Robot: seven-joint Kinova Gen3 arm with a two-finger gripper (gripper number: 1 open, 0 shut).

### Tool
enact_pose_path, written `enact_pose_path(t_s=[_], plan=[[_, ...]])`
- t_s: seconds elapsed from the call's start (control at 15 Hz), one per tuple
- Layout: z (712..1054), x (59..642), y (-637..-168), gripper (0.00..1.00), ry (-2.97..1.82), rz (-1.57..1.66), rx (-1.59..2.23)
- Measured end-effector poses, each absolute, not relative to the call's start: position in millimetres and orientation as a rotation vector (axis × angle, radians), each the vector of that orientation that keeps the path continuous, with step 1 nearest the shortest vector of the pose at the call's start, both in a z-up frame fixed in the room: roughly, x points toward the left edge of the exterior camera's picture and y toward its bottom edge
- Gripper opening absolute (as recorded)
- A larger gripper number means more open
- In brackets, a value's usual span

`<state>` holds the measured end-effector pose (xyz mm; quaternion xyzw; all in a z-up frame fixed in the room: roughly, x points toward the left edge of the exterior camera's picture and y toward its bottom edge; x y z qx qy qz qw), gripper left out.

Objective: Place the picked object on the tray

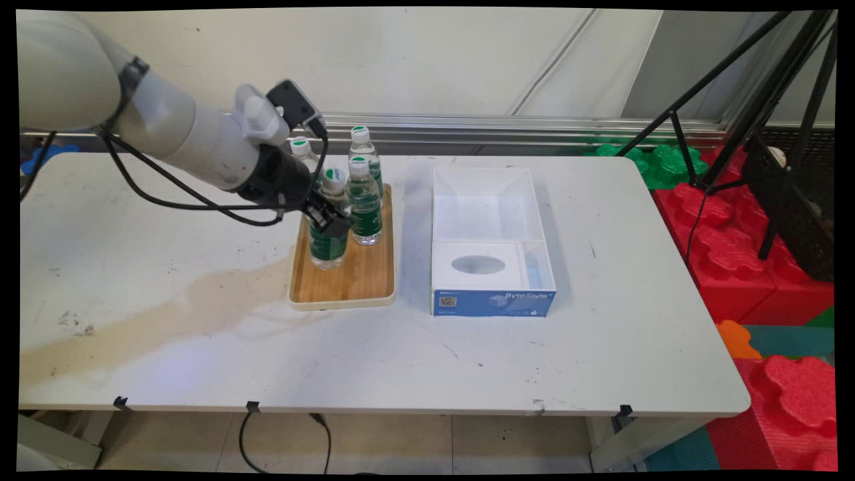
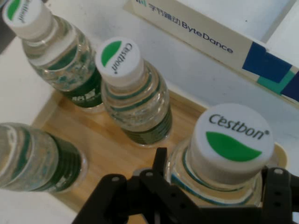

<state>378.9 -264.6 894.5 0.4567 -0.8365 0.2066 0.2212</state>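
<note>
Green-labelled clear bottles [image 1: 365, 200], white-and-green caps [image 2: 232, 140], blue-fronted white box [image 1: 492, 240]

white table [image 1: 200, 347] scuffed, brownish stain across left part. pale wall [image 1: 401, 60] behind, metal rail [image 1: 534, 127] along its base. black tripod [image 1: 768, 100] at right. red foam blocks [image 1: 735, 254] and green foam blocks [image 1: 661, 164] on floor right of table. tiled floor [image 1: 401, 441] below.

The arm hides most of the back-left bottle [image 1: 304, 152] in the upper-middle main view. In the hand view, the lower-left bottle [image 2: 37, 158] loses its cap to the left edge, and the box [image 2: 224, 44] is cropped at upper right.
</note>
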Motion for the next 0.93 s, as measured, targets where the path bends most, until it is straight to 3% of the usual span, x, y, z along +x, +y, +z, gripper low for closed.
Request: enact_pose_path(t_s=[0.93], plan=[[845.7, 393.1, -278.8, 0.00, -2.324, 0.484, 1.208]])
